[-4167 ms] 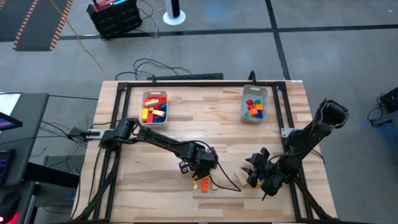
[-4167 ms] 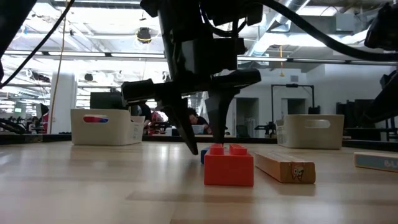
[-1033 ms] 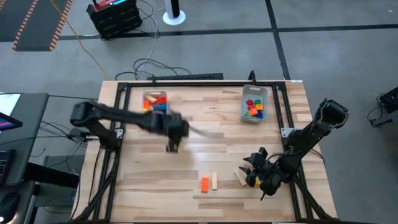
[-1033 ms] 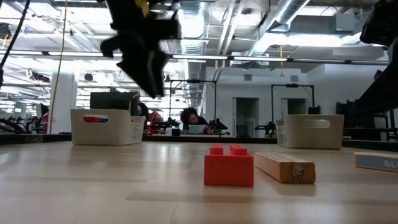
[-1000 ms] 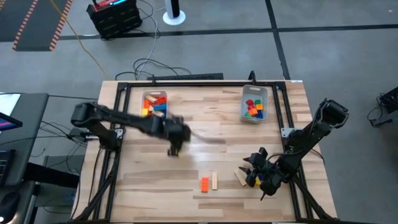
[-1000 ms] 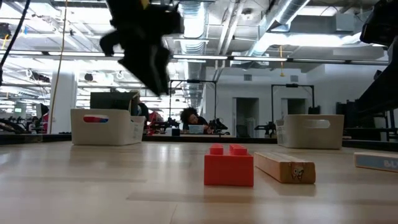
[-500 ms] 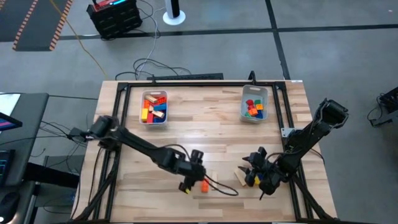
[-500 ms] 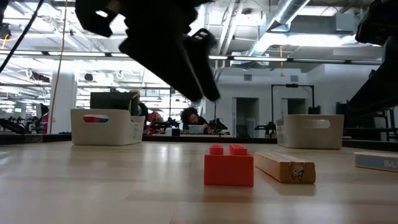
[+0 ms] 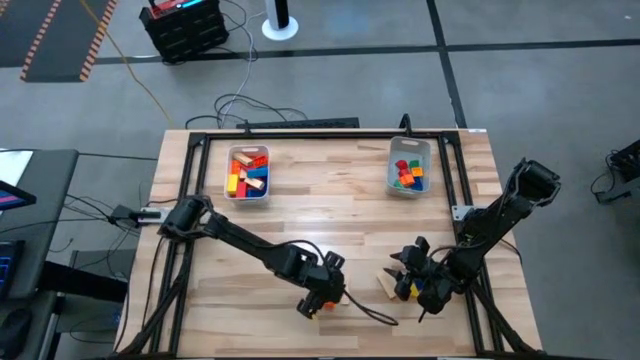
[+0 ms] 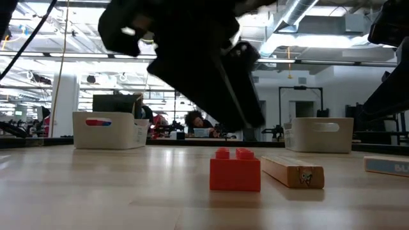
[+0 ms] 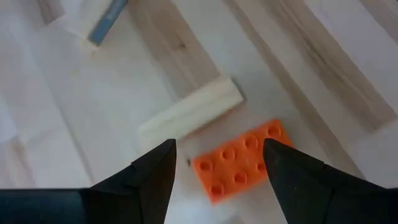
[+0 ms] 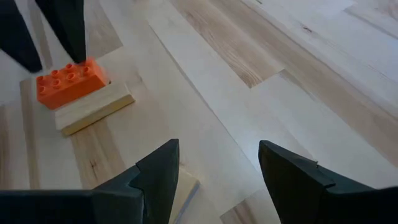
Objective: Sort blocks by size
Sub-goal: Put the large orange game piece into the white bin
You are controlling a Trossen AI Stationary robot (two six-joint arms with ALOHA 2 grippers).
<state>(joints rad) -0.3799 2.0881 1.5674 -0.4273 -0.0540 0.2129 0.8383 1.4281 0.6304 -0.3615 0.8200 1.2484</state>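
Orange brick (image 11: 241, 162) between spread left gripper (image 11: 217, 165) fingers, arm-hidden from above; right gripper (image 12: 217, 165) likewise agape.

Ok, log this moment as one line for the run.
left pincer: open, over orange block | tan bar: beside it | right pincer: open, waiting near table's right edge

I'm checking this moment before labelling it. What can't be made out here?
- High view: the orange block is mostly hidden under the left pincer.
- Low view: the dark left arm blurs across the top, hiding its fingers.
- High view: blocks in the bins are too small to size.
- Right wrist view: the tan block nearest the right pincer is partly hidden.
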